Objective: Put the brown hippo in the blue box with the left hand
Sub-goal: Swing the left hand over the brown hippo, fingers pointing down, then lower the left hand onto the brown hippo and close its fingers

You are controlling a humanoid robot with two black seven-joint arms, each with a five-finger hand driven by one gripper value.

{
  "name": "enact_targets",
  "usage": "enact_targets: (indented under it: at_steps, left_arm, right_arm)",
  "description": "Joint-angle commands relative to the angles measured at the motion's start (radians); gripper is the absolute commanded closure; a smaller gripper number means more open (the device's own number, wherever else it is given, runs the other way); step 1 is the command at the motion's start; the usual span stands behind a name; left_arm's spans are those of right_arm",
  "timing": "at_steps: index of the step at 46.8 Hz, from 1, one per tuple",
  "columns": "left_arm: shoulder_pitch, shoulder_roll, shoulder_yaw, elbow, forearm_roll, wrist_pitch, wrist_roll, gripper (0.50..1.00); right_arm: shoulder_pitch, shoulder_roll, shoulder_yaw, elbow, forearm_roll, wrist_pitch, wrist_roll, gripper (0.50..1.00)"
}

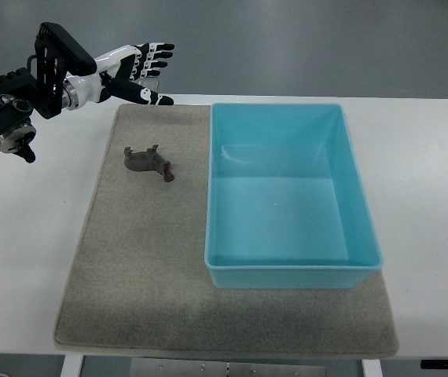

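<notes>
Right now the brown hippo (147,162) lies on the gray mat (130,259), near the mat's far left part. It looks tipped over, with its little legs poking up — not standing. Nothing is touching it.

Just to the right of the hippo is the blue box (365,228). It is big, open on top, and you can see its bare bottom. The box sits on the right side of the mat, and there is a small gap between it and the hippo.

Up in the far left corner is the left hand (141,71). Its arm (20,98) comes in from the left edge — black and bulky, with a white wrist. The hand has its fingers spread out wide and holds nothing. It hangs over the far edge of the white surface (27,236), just past the mat's far corner, well apart from the hippo and up above it.

The mat lies flat on the white surface, which shows around it except along its near edge.
</notes>
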Motion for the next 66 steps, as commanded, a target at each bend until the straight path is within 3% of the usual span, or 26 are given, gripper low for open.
enact_targets:
  at_steps: [1,23,66]
  left_arm:
    - [0.000,0.028,0.036,-0.035,0.066,-0.001,0.000,0.506]
    - [-0.012,0.045,0.112,-0.087,0.442,-0.022,0.000,0.506]
    - [-0.044,0.048,0.137,-0.087,0.568,-0.070,0.000,0.506]
  right_arm:
    - [0.001,0.000,0.001,0.000,0.000,0.000,0.000,0.564]
    - [0.001,0.000,0.000,0.000,0.000,0.000,0.000,0.564]
    - [0.000,0.000,0.000,0.000,0.000,0.000,0.000,0.564]
